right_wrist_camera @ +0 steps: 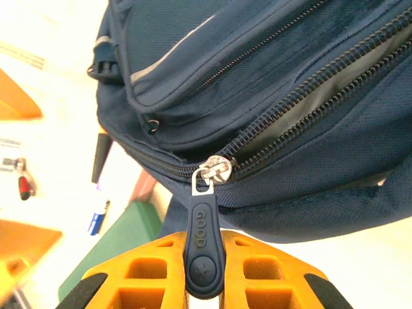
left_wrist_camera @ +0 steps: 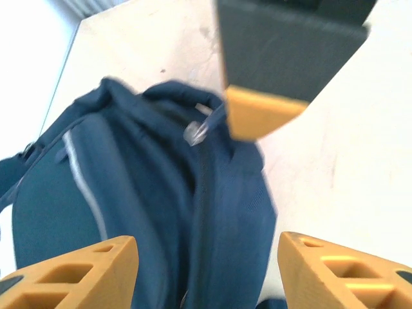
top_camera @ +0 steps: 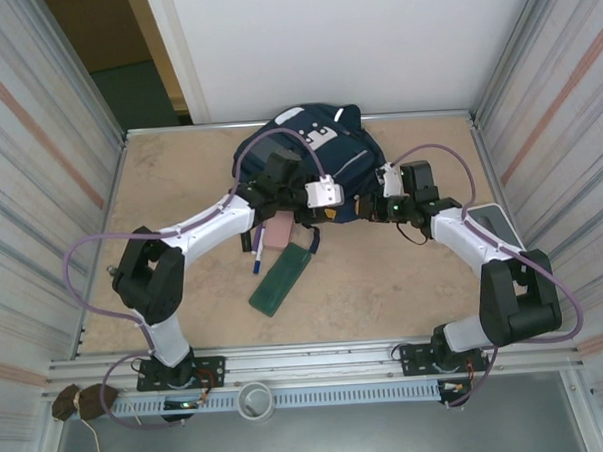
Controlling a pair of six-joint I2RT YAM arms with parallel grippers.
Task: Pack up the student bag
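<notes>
The student bag point(top_camera: 313, 145), navy blue with thin light stripes, lies at the back middle of the table. My right gripper point(right_wrist_camera: 206, 241) is shut on the bag's dark rubber zipper pull point(right_wrist_camera: 205, 248), just below the metal slider point(right_wrist_camera: 217, 168). The zip point(right_wrist_camera: 302, 96) beyond it gapes, and grey lining shows inside. My left gripper point(left_wrist_camera: 206, 248) is open above the bag's blue fabric point(left_wrist_camera: 193, 212), holding nothing. One dark, orange-tipped finger of the right gripper point(left_wrist_camera: 264, 109) hangs close to the slider point(left_wrist_camera: 195, 132). Both grippers meet at the bag's near edge point(top_camera: 361, 203).
A flat green case point(top_camera: 282, 279), a blue and white pen point(top_camera: 257, 256) and a pink eraser point(top_camera: 278, 235) lie just in front of the bag, under the left forearm. A flat pale item point(top_camera: 493, 220) rests by the right wall. Ribbed walls close in both sides.
</notes>
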